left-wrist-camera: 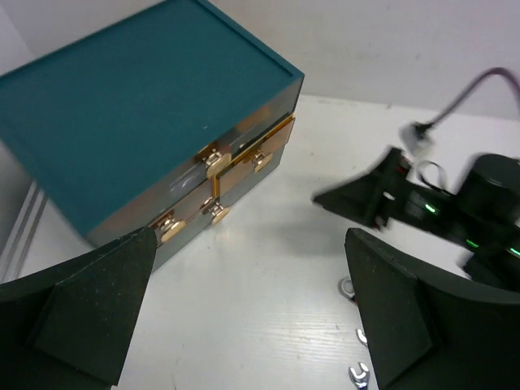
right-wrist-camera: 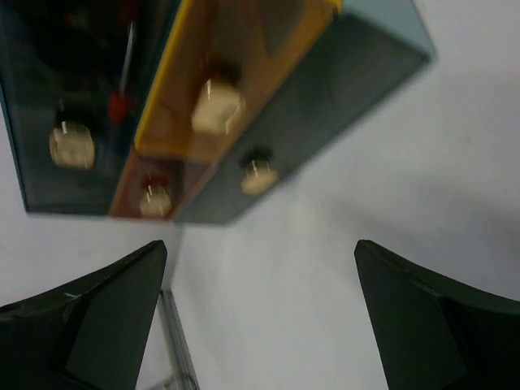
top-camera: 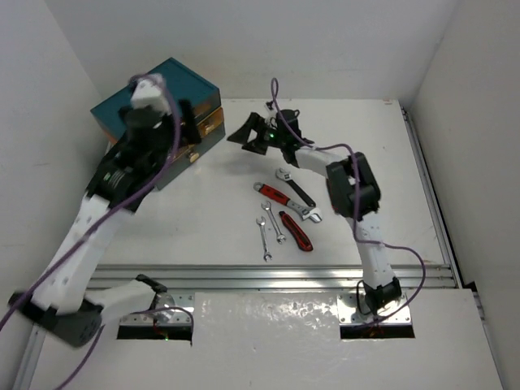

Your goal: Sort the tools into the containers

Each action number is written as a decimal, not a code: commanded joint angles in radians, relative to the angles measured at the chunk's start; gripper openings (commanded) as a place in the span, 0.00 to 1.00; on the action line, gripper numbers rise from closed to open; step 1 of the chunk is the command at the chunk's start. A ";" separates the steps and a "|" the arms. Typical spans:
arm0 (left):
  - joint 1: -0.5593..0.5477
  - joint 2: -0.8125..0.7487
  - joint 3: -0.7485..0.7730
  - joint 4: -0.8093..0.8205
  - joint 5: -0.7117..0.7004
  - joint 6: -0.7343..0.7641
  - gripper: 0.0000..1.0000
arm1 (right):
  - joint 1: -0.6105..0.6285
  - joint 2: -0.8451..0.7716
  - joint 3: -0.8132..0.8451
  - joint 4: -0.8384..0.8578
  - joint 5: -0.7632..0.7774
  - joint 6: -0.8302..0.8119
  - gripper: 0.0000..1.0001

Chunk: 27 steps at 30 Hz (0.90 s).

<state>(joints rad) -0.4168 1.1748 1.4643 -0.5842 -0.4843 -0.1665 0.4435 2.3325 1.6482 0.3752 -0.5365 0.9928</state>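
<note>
The teal-topped cabinet [top-camera: 162,93] stands at the back left, its small drawers [left-wrist-camera: 256,154] facing the middle of the table. One amber drawer front [right-wrist-camera: 236,65] sticks out a little. On the table lie a red-handled adjustable wrench [top-camera: 280,197], a black-handled adjustable wrench [top-camera: 294,188], red-and-black cutters [top-camera: 296,230] and two silver open-end wrenches [top-camera: 264,238]. My left gripper [left-wrist-camera: 250,236] hangs open and empty high above the table. My right gripper [right-wrist-camera: 260,248] is also open and empty, right of the cabinet and pointing at its drawer fronts.
White walls close in the table on the left, back and right. A metal rail [top-camera: 268,276] runs along the near edge in front of the arm bases. My right gripper [left-wrist-camera: 374,195] and its cable lie in the left wrist's line of sight.
</note>
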 commanded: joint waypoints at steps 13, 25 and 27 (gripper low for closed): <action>0.033 -0.400 -0.547 0.276 0.022 -0.044 1.00 | 0.093 0.522 0.719 0.217 0.081 0.358 0.90; 0.038 -0.400 -0.576 0.294 0.102 -0.036 1.00 | 0.107 0.533 0.682 0.320 0.207 0.398 0.58; 0.038 -0.403 -0.579 0.300 0.125 -0.036 1.00 | 0.107 0.524 0.658 0.355 0.236 0.392 0.48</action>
<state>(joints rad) -0.3912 0.7879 0.8890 -0.3424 -0.4019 -0.1928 0.5579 2.8590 2.2894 0.6361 -0.3714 1.3827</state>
